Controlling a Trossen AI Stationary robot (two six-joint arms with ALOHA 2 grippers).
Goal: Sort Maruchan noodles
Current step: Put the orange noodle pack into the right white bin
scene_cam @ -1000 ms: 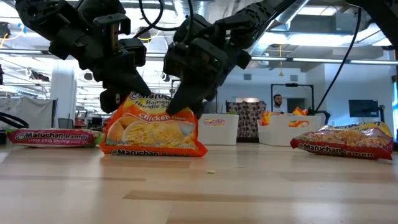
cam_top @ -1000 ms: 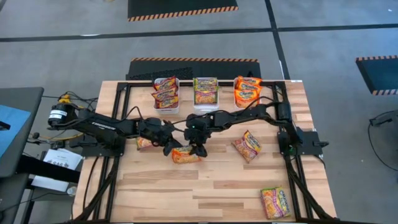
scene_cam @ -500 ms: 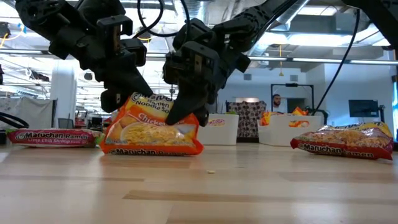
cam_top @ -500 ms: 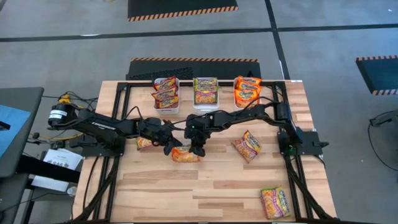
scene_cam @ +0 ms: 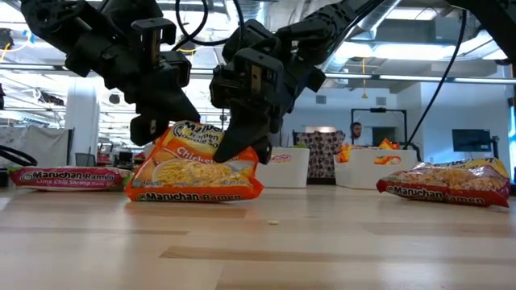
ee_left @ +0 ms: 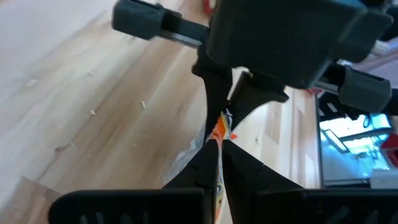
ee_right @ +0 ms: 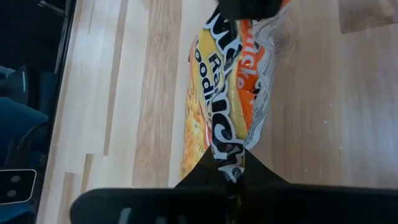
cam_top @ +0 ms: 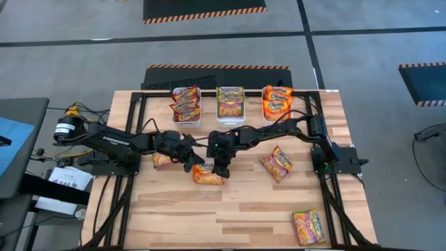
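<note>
Three white bins stand in a row at the far edge of the bench (cam_top: 237, 223). The left bin (cam_top: 187, 120) holds red-edged packets (cam_top: 185, 102), the middle bin (cam_top: 231, 117) holds green-edged packets (cam_top: 231, 101), and the right bin (cam_top: 268, 117) holds orange-edged packets (cam_top: 277, 99).

Near the middle of the bench, an orange-edged Maruchan packet (scene_cam: 197, 170) sits with its lower edge on the wood and its top raised. It is crinkly, yellow with a noodle picture and "Chicken" lettering. Both arms meet over it: the left pincer (cam_top: 193, 164) is pressed together on the packet's left top edge, and the right pincer (cam_top: 221, 166) is pinching the packet's right top edge.

Other packets lie flat: a lime-chili one (scene_cam: 68, 178) just left of the held packet, partly under the left arm; one (cam_top: 277, 163) to the right; and one (cam_top: 309, 226) at the near right corner.
</note>
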